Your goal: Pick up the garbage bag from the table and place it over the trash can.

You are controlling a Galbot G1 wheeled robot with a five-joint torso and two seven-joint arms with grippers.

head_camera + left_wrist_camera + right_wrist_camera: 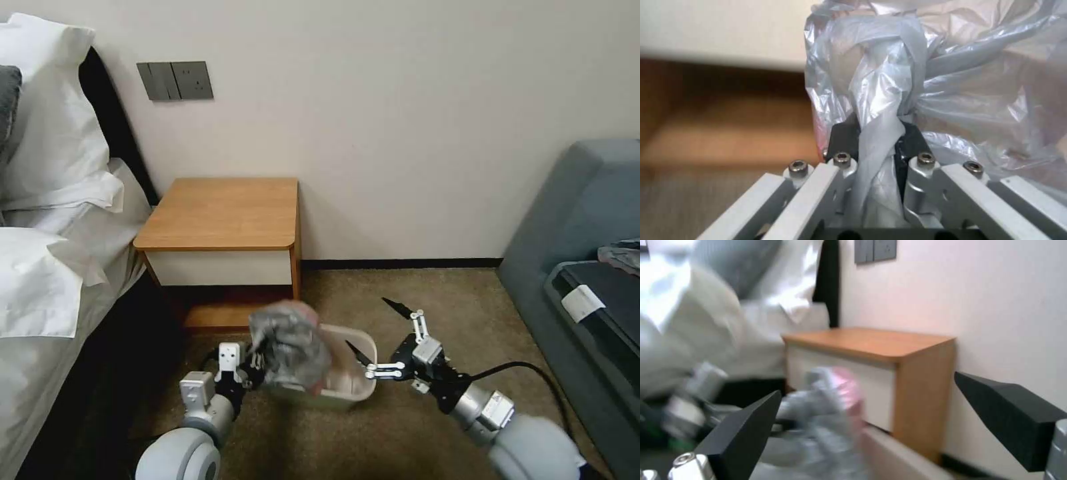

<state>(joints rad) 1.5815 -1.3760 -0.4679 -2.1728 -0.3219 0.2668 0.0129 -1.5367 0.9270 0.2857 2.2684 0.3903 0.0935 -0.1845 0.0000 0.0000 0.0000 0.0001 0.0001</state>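
The bag [290, 347] is held bunched in the left claw [261, 363], directly over the left half of the bin [351, 387] on the carpet, at about 6 o'clock from the tabletop [223, 212], which now carries nothing. In the left wrist view a twisted rope of the plastic [878, 133] is pinched between the dark pads [842, 138], which are drawn tight on it; the grip is taken on a gathered neck, presumably so that the thin film cannot slip out. The rest of the bag billows loose above and beside the claw, its pink edge [844, 386] uppermost in the right wrist view. The right claw [379, 340] is spread wide and holds nothing, poised at about 3 o'clock from the bag over the bin's right rim, with one finger [360, 353] near the plastic; it appears placed to take the opposite edge so the mouth can be pulled apart, though whether that finger touches the bag cannot be settled. The bag is not yet opened or seated over the rim.
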